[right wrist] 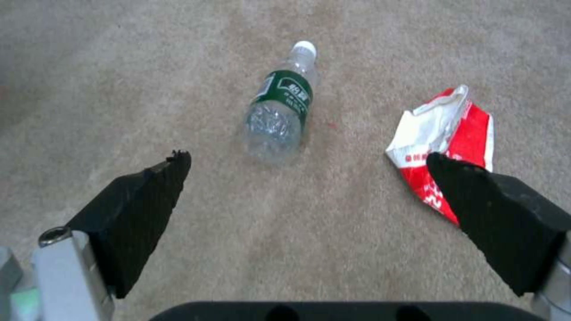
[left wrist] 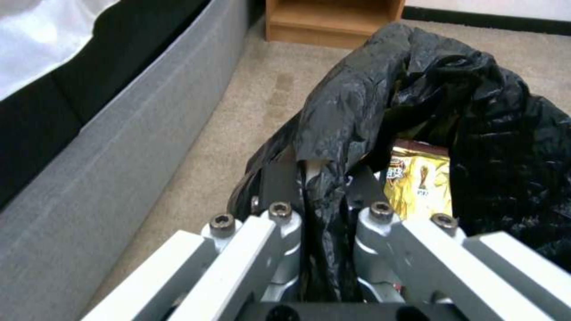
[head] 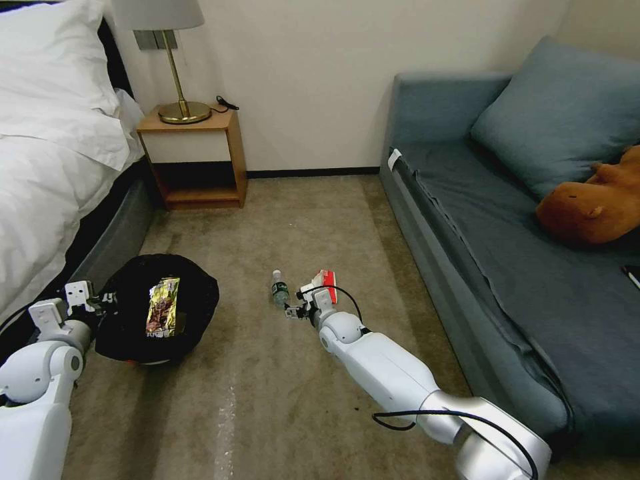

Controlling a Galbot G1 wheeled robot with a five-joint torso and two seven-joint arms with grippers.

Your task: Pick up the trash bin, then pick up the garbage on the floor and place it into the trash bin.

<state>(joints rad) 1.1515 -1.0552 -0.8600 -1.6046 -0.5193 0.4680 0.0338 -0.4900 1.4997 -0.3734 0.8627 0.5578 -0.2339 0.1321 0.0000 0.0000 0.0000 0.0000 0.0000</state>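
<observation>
Carpeted floor (head: 300, 220) holds the bottle (head: 280, 290) and red-and-white packet (head: 325, 279) — right gripper (right wrist: 309, 178) spread wide above them, while left gripper (left wrist: 321, 196) clamps the trash bin (head: 160, 313) rim, keeping it close for drops.

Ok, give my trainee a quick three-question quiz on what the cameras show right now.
1. True or false: the left gripper is clamped on the trash bin rim.
2. Which litter lies inside the bin: A) bottle, B) gold wrapper, C) red-and-white packet?
3. Fill in: the right gripper hangs over the carpet with its fingers ____.

Key: 1 true; 2 B; 3 open.
</observation>
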